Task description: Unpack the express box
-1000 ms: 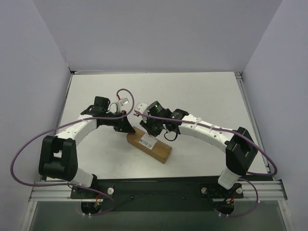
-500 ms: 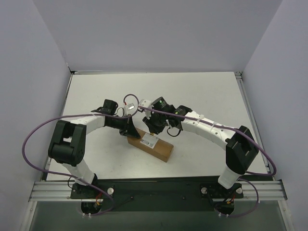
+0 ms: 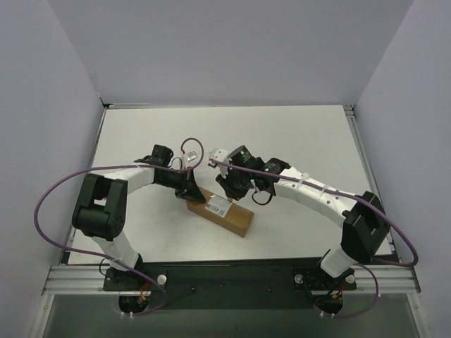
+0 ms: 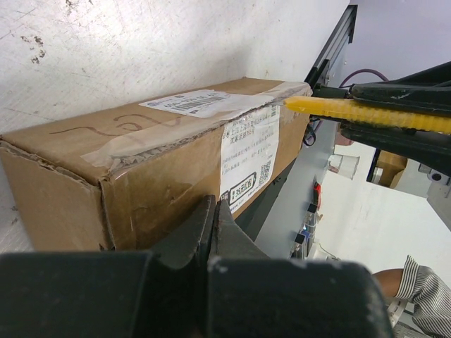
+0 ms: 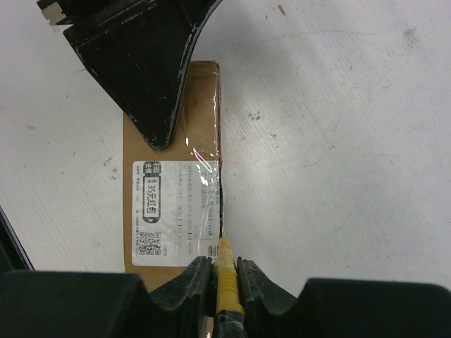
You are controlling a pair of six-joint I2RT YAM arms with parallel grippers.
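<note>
- Right claw (image 5: 224,266) grips my yellow knife (image 4: 366,113), its tip at the tape seam on the box (image 5: 173,211).
- Left claw (image 4: 213,215) is closed, apparently pressing the box top.

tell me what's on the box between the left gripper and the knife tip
The white shipping label taped on the box, seen in the right wrist view: left gripper beyond it, knife tip at its edge.
</note>
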